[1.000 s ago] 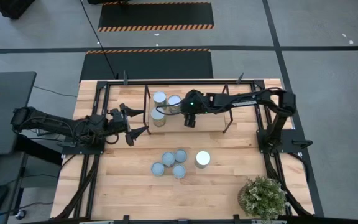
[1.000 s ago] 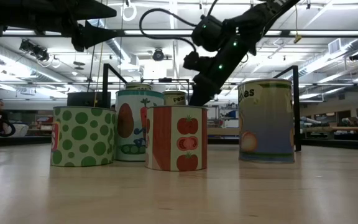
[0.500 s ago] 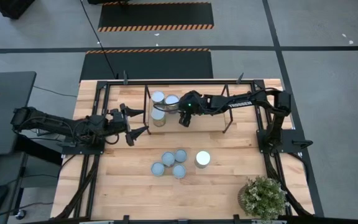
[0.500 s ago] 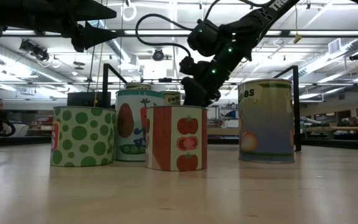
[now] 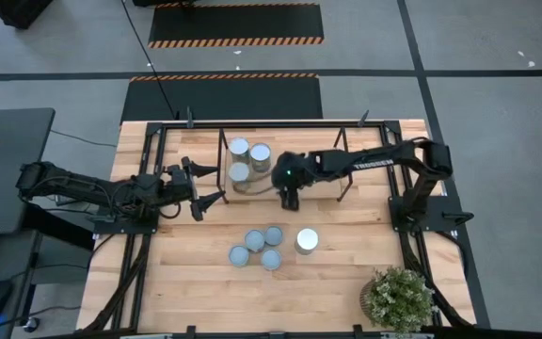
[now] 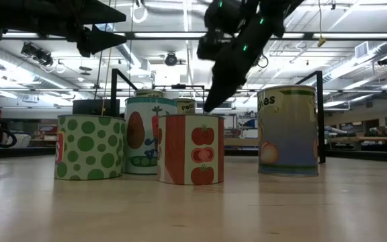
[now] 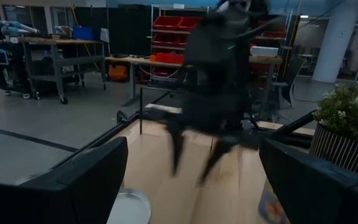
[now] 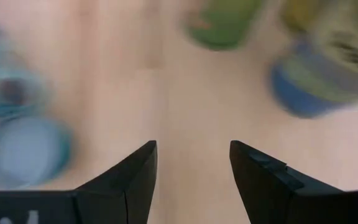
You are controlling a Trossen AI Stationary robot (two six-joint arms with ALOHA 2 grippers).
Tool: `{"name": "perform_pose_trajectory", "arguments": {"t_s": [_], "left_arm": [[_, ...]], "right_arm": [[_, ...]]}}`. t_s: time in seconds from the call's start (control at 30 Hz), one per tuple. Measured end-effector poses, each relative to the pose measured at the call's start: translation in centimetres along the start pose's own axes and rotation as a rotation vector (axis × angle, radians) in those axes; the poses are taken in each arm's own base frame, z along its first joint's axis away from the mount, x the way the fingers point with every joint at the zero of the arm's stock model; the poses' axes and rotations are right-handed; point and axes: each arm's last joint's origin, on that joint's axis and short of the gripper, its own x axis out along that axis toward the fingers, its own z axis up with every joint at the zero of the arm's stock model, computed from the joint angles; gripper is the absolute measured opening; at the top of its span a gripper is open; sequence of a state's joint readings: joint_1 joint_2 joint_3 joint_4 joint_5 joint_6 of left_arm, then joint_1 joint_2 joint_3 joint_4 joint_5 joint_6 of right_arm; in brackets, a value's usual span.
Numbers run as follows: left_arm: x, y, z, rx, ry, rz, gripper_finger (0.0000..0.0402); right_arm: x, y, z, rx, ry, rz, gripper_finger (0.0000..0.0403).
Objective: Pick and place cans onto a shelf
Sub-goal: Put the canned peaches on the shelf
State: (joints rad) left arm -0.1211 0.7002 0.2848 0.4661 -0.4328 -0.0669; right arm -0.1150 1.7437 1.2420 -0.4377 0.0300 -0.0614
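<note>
Between placements: right gripper (image 5: 288, 200) half-open, empty, beside dark metal-rod shelf (image 5: 222, 158); next, descent onto silver-topped cans (image 5: 263, 249); left gripper (image 5: 210, 188) wide, empty

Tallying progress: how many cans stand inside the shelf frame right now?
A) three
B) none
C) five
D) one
A: the high view shows three cans clustered within the shelf, and five more out on the table in front.
</note>
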Motion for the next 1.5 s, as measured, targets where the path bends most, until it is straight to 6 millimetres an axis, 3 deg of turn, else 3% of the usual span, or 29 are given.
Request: {"name": "perform_pose_trajectory", "arguments": {"t_s": [0.27, 0.43, 0.77, 1.0, 1.2, 1.5], "left_arm": [[0.0, 0.0, 0.0, 0.000, 0.001, 0.000, 0.0370], [0.0, 0.0, 0.0, -0.005, 0.000, 0.000, 0.0370], [0.0, 0.0, 0.0, -0.009, -0.001, 0.000, 0.0370], [0.0, 0.0, 0.0, -0.008, 0.000, 0.001, 0.0370], [0.0, 0.0, 0.0, -0.009, 0.000, 0.000, 0.0370], [0.0, 0.0, 0.0, -0.009, 0.000, 0.004, 0.0370]], "right_arm": [[-2.3, 7.0, -0.2, -0.156, 0.001, 0.180, 0.0217], [-2.7, 9.9, -1.3, -0.278, 0.069, 0.190, 0.0262], [-3.7, 11.3, -1.8, -0.340, 0.077, 0.248, 0.0393], [-4.3, 13.1, -2.4, -0.455, 0.083, 0.314, 0.0380], [-4.6, 14.2, -3.5, -0.654, 0.146, 0.284, 0.0378], [-4.7, 14.4, -3.8, -0.748, 0.154, 0.246, 0.0378]]}}
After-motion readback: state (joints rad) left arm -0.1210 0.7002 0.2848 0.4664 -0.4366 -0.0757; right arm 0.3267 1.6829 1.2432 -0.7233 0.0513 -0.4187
